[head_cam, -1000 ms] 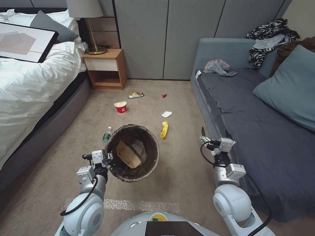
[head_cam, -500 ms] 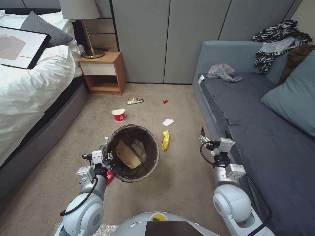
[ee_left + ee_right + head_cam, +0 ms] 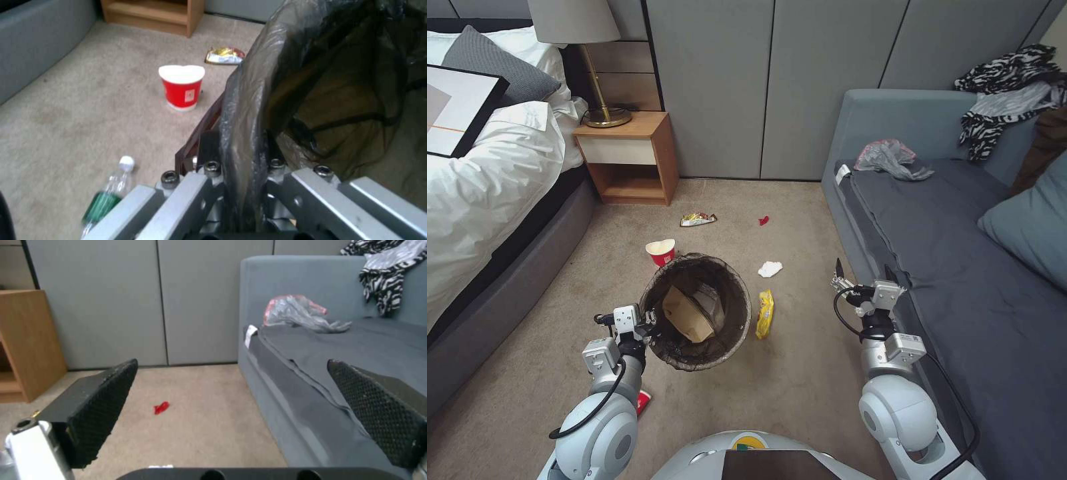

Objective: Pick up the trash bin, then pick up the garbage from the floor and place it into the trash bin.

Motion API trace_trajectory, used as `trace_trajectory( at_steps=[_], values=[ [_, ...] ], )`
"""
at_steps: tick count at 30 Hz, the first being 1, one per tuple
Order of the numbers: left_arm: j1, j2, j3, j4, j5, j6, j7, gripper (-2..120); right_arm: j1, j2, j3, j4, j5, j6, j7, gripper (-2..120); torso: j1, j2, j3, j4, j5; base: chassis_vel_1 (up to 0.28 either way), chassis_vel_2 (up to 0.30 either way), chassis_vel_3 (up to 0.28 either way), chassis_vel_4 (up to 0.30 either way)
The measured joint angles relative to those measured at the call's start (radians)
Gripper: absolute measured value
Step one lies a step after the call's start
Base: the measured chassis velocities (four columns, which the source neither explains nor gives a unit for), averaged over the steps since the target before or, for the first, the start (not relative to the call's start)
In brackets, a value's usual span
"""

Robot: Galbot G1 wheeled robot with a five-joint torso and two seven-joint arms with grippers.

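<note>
Pinching glossy crinkled liner (image 3: pixel 249 110) on round trash bin (image 3: pixel 735 333), left gripper (image 3: pixel 650 322), right gripper (image 3: pixel 862 272) fingers (image 3: pixel 100 406) wide.

Even, soft indoor light, faint shadows, head view bowed at edges, both wrist views soft and blurry

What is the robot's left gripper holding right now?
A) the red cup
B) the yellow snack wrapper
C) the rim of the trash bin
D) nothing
C: the left gripper is clamped on the liner-covered rim of the trash bin, while the right gripper hangs open and empty.
</note>
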Motion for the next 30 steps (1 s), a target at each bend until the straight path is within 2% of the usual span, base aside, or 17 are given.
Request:
trace_trajectory(
  at_steps=[16, 25, 29, 30],
  values=[
    [-0.003, -0.002, 0.0, 0.0, 0.0, -0.003, 0.0, 0, 0.008, 0.0, -0.001, -0.008, -0.001, 0.014, 0.006, 100, 0.0, 0.0, 0.0, 0.0, -0.0002, -0.169, 0.164, 0.177, -0.165],
    [-0.002, -0.003, 0.0, 0.0, 0.001, -0.004, 0.0, 0, 0.009, -0.007, -0.001, -0.01, 0.0, 0.011, 0.01, 100, 0.0, 0.0, 0.0, 0.0001, -0.0002, -0.017, 0.024, 0.009, -0.007],
    [-0.002, -0.002, -0.001, 0.0, 0.001, -0.004, 0.0, 0, 0.01, -0.033, 0.0, -0.002, 0.032, -0.025, 0.021, 100, 0.0, 0.0, 0.0, 0.0, -0.0001, 0.0, 0.0, 0.0, 0.0],
    [-0.001, -0.002, -0.001, 0.0, 0.001, -0.004, 0.0, 0, 0.014, -0.06, 0.001, 0.003, 0.072, -0.052, 0.031, 100, 0.0, 0.0, 0.0, 0.0001, -0.0001, 0.0, 0.0, 0.0, 0.0]
  ],
)
